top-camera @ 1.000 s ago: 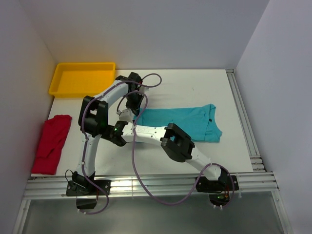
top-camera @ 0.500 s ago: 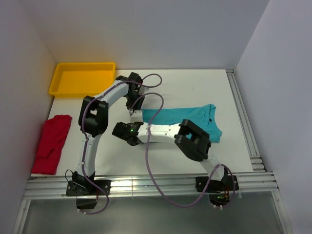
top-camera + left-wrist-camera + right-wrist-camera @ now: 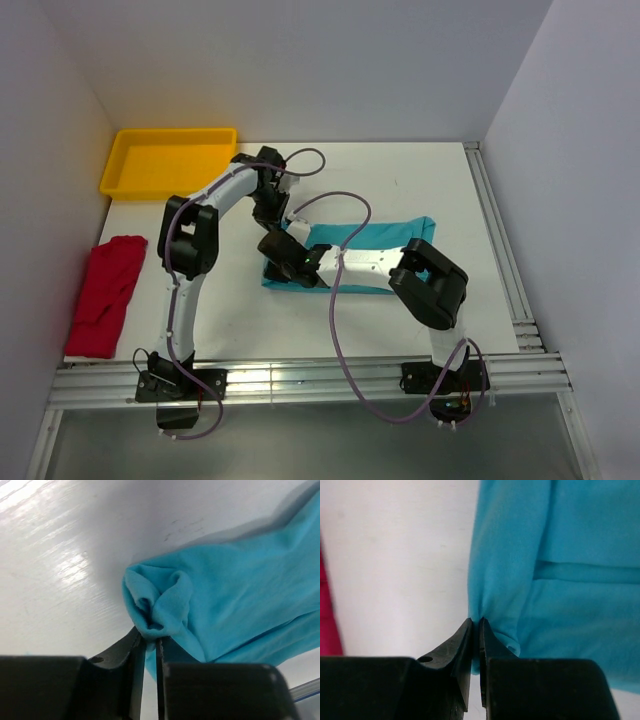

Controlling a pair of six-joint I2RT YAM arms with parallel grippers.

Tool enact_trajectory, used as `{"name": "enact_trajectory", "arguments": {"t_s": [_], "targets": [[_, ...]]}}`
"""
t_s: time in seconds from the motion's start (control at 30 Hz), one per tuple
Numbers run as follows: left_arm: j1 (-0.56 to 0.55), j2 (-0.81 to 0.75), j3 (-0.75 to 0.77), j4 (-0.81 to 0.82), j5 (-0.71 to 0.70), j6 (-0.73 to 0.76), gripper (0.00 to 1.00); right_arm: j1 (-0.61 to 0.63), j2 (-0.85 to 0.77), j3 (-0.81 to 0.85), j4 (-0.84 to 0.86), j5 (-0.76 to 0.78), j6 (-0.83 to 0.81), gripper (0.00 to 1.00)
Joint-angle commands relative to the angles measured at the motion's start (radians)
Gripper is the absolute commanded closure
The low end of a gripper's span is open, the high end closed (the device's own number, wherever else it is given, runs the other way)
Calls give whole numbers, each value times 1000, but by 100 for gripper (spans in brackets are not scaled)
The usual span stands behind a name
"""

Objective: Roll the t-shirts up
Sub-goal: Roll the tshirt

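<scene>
Pinching the teal t-shirt at its end nearest the yellow tray, both arms reach in over the cloth.

The left gripper has its jaws drawn narrow on a bunched, folded-over corner of the teal t-shirt, the fabric puckering right at the tips. The right gripper has its jaws almost together on the shirt's edge, which gathers into a small fold between them. The shirt lies stretched across the white table, to the right of the tray and nearer the arm bases than it, well apart from it. The red t-shirt lies crumpled on the near side of the tray, against the left wall and apart from both grippers.
</scene>
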Motion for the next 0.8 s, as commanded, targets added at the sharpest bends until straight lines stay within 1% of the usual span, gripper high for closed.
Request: {"name": "enact_trajectory", "arguments": {"t_s": [0.0, 0.03, 0.13, 0.2, 0.27, 0.3, 0.4, 0.43, 0.5, 0.53, 0.6, 0.63, 0.7, 0.77], "targets": [[21, -20, 37, 10, -40, 9, 85, 4, -18, -7, 195, -114, 54, 100], [22, -20, 37, 6, -43, 9, 87, 3, -17, -9, 212, -125, 71, 100], [27, -24, 37, 6, -50, 9, 89, -5, 6, -24, 267, -180, 106, 100], [27, -29, 37, 4, -53, 9, 89, -10, 10, -56, 328, -208, 132, 100], [27, -37, 35, 9, -55, 9, 85, -16, -3, -119, 385, -214, 172, 100], [27, -40, 32, 9, -57, 9, 81, -17, -9, -138, 399, -212, 192, 100], [27, -51, 23, 24, -54, 7, 76, -20, -32, -204, 450, -200, 218, 100], [27, -52, 25, 26, -54, 6, 70, -20, -35, -234, 462, -196, 235, 100], [27, -66, 18, 42, -49, 1, 65, -22, -46, -265, 508, -196, 253, 100], [27, -74, 9, 47, -46, 0, 58, -23, -49, -295, 525, -194, 271, 100], [27, -104, 0, 71, -40, 4, 48, -23, -58, -325, 578, -189, 299, 100], [27, -116, -15, 82, -43, 4, 41, -23, -59, -354, 595, -191, 311, 100], [27, -149, -20, 92, -40, 9, 36, -25, -64, -385, 651, -188, 340, 100], [36, -175, -23, 102, -20, 7, 35, -27, -69, -432, 690, -185, 357, 100]]}}
